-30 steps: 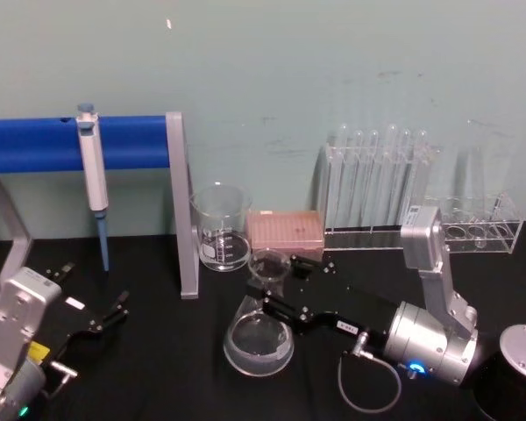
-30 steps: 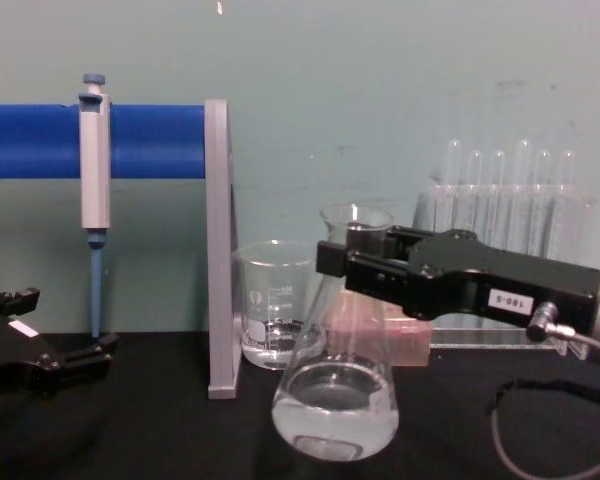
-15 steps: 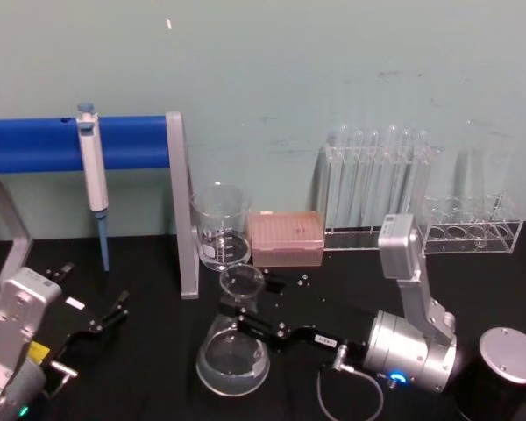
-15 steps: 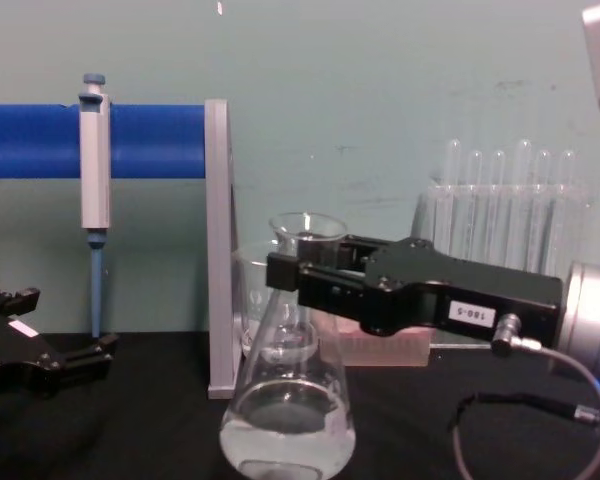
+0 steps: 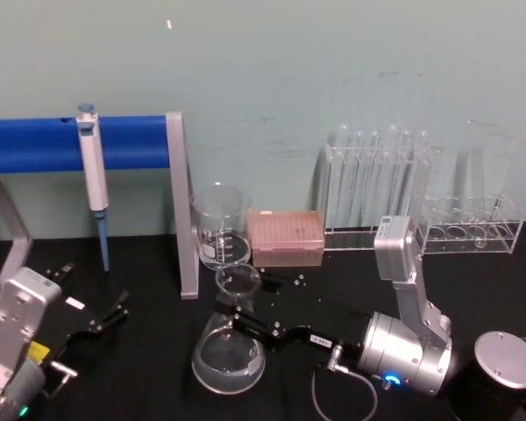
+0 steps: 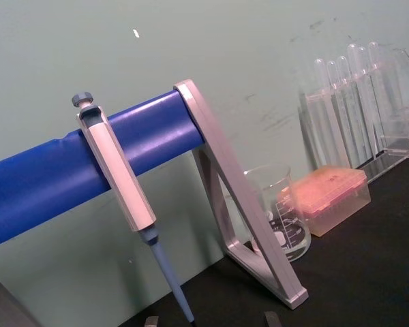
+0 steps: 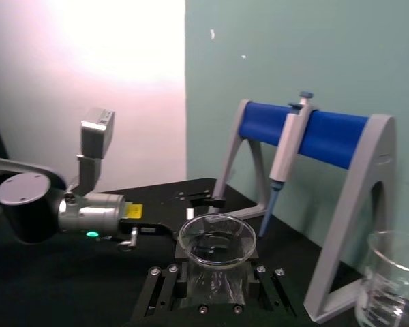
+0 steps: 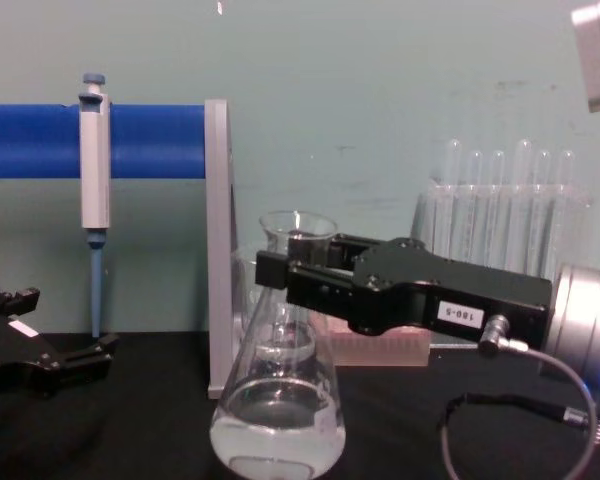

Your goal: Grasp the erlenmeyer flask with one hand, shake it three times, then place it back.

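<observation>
The erlenmeyer flask [image 5: 229,354], clear glass with a little clear liquid in its wide base, is left of the table's middle near its front; in the chest view the flask [image 8: 278,415] stands before the beaker. My right gripper [image 5: 234,315], the hand with the digit label, is shut on its narrow neck just below the flared rim [image 7: 217,238]. The right gripper [image 8: 283,272] reaches in from the right with its fingers level. I cannot tell whether the base touches the table. My left gripper [image 5: 96,288] rests open at the left front, well apart from the flask.
A glass beaker [image 5: 221,227] and a pink tip box [image 5: 286,236] stand behind the flask. A blue-bar stand [image 5: 177,206] holds a pipette [image 5: 92,170] at the left. Test tube racks [image 5: 377,188] line the back right. A black cylinder [image 5: 500,373] sits at the front right.
My right gripper has carried the flask to the left and nearer to me; most of that shift came in the first half second. The left arm has not moved.
</observation>
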Action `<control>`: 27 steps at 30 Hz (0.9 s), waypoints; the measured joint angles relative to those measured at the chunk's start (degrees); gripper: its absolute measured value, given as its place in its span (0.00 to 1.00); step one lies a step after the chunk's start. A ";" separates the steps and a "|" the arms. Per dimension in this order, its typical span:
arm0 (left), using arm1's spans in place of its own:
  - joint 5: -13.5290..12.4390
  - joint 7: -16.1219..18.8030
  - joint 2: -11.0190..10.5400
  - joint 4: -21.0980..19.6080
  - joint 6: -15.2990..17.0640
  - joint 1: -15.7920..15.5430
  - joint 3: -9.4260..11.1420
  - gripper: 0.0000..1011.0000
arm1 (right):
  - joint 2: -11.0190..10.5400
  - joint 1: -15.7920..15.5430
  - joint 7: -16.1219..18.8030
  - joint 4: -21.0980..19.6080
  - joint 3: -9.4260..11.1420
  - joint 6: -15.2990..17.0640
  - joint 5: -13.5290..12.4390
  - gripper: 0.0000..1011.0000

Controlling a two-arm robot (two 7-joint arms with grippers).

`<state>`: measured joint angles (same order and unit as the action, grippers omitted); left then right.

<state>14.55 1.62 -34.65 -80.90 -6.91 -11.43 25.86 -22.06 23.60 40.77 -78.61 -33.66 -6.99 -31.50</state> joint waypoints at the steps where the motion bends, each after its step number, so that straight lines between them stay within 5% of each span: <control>1: 0.00 0.00 0.00 0.00 0.00 0.00 0.00 0.99 | -0.03 -0.34 -0.78 -0.42 0.23 -0.13 0.26 0.45; 11: 0.00 0.00 0.00 0.00 0.00 0.00 0.00 0.99 | -1.02 -3.50 -6.41 -3.93 2.93 -0.73 2.23 0.45; 27: 0.00 0.00 0.00 0.00 0.00 0.00 0.00 0.99 | -4.15 -12.69 -17.32 -11.34 13.02 0.03 3.88 0.45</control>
<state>14.55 1.62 -34.65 -80.90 -6.91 -11.43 25.86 -26.21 10.91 23.45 -89.94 -20.64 -6.96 -27.62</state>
